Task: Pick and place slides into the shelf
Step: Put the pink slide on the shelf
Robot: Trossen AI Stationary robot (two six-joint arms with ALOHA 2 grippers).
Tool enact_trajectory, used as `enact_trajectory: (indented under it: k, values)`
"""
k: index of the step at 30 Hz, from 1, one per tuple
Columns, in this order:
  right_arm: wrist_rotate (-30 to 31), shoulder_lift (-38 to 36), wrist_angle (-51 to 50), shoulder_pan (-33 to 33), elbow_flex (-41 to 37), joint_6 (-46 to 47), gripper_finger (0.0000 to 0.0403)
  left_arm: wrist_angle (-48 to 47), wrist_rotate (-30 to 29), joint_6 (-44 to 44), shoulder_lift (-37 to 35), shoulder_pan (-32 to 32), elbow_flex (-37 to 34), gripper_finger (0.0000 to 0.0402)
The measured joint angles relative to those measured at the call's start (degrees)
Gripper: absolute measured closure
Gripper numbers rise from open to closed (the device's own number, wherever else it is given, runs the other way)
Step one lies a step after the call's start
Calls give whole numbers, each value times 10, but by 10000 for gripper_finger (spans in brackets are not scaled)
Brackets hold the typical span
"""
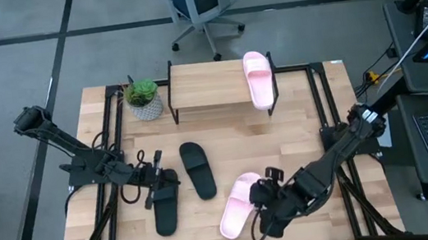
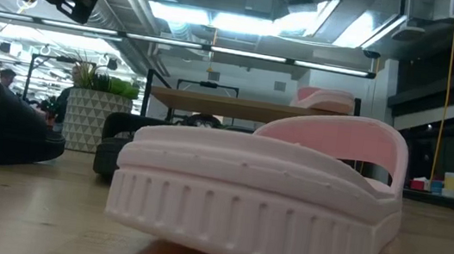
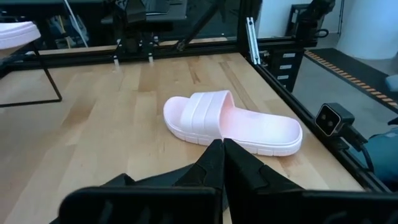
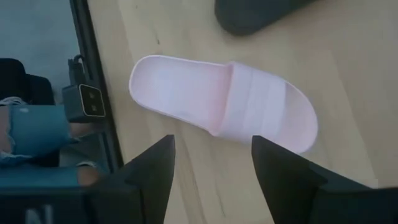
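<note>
One pale pink slide [image 1: 259,79] lies sole-down on the right end of the shelf's wooden top [image 1: 210,87]. A second pink slide [image 1: 238,205] lies sole-down on the table near the front; it also shows in the right wrist view [image 4: 224,102]. My right gripper [image 4: 211,168] hovers over it, open and empty, and shows in the high view [image 1: 263,202]. Two black slides lie sole-down on the table, one at the centre [image 1: 197,170] and one at the front left [image 1: 166,207]. My left gripper [image 1: 158,180] is above the front-left one's far end, shut and empty, as the left wrist view [image 3: 222,158] shows.
A potted plant [image 1: 143,100] stands left of the shelf at the back. The left part of the shelf top is bare. A black metal frame [image 1: 324,105] runs along the table's sides. A person's knee [image 4: 31,130] shows beyond the table's near edge.
</note>
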Motion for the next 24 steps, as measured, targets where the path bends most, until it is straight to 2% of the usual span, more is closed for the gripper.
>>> enact_trajectory:
  k: [5,11,16,24]
  values:
    - [-8,60,-36,0,71,-2,189,0,0,-1,0,0,0,401]
    - [-4,152,-154,0,223,19,189,-7,0,-2,0,-5,0,401]
    - [2,225,-213,3,334,28,189,-13,-1,-2,0,-15,0,401]
    - [13,257,-237,-2,325,41,189,-14,0,-1,0,-22,0,401]
